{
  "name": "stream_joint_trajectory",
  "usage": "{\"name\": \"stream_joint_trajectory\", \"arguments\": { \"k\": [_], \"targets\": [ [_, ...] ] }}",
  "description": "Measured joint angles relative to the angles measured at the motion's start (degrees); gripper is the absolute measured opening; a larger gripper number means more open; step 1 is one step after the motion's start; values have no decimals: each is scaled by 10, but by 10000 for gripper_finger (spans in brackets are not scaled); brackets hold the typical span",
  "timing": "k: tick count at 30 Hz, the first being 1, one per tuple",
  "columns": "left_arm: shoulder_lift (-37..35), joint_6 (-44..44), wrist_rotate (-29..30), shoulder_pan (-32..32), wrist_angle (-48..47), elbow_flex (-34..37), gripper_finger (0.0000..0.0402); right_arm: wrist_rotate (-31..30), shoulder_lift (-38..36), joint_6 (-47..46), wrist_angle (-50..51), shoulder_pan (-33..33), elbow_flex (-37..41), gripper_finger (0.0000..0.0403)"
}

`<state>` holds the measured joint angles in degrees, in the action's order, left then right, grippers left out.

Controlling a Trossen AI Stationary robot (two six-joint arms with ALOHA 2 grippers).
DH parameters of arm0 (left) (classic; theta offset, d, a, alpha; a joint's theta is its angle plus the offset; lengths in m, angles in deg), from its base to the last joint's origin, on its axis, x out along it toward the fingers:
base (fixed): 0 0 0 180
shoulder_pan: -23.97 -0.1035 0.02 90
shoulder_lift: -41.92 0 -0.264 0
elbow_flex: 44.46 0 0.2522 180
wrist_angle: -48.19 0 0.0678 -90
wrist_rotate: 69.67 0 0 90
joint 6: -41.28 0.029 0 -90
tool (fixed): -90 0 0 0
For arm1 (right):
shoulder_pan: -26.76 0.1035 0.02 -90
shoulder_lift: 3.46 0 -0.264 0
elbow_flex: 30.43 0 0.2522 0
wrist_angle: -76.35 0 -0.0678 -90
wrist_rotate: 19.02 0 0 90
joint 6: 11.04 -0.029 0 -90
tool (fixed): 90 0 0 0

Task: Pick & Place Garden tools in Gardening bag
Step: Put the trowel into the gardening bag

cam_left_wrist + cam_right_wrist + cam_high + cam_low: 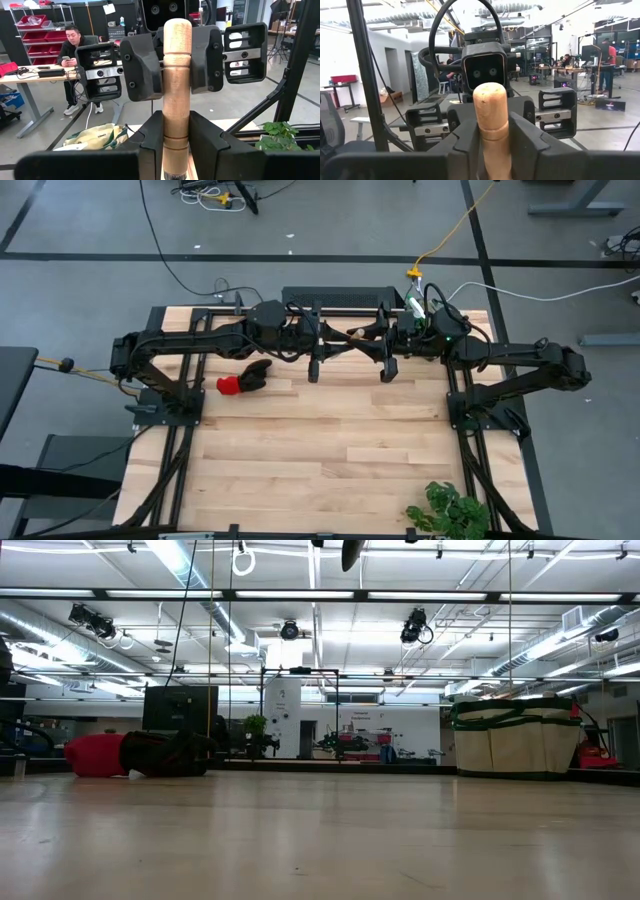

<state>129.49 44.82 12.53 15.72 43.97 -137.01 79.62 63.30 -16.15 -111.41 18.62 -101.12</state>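
Observation:
A wooden-handled tool stands upright in the air over the far middle of the table, its rounded handle end (177, 27) up and its head hidden below. My left gripper (177, 145) and my right gripper (492, 145) face each other there, both shut on the handle; from above they show as left gripper (343, 340) and right gripper (368, 340). The red-and-black glove (243, 378) lies flat on the table's far left. The beige gardening bag (515, 735) stands on its base at the far right, under my right arm. My left gripper pinches the wooden handle (177, 127) between its two fingers, level, coming from the table's left, fingers across the handle. The handle stands upright, clear of the table. My right gripper's fingers (142, 67) flank the same handle farther up. My right gripper pinches the wooden handle (492, 127) a little below its rounded end (490, 95) between its two fingers. It comes level from the table's right, fingers across the handle. The handle stands upright and lifted clear.
A leafy green plant (450, 510) stands at the table's near right corner. The wide middle and near part of the wooden table (320, 450) is bare. A person (75, 55) sits at a desk beyond the table.

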Motion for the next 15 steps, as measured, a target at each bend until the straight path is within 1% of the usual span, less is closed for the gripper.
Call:
{"name": "stream_joint_trajectory", "arguments": {
  "k": [5,11,15],
  "targets": [
    [0,-3,0,0,0,0,78,0,0,12,0,0,0,74],
    [0,-2,0,0,0,0,79,0,0,17,0,0,0,73],
    [0,1,0,1,0,0,97,0,0,12,0,0,0,72]
  ]
}}
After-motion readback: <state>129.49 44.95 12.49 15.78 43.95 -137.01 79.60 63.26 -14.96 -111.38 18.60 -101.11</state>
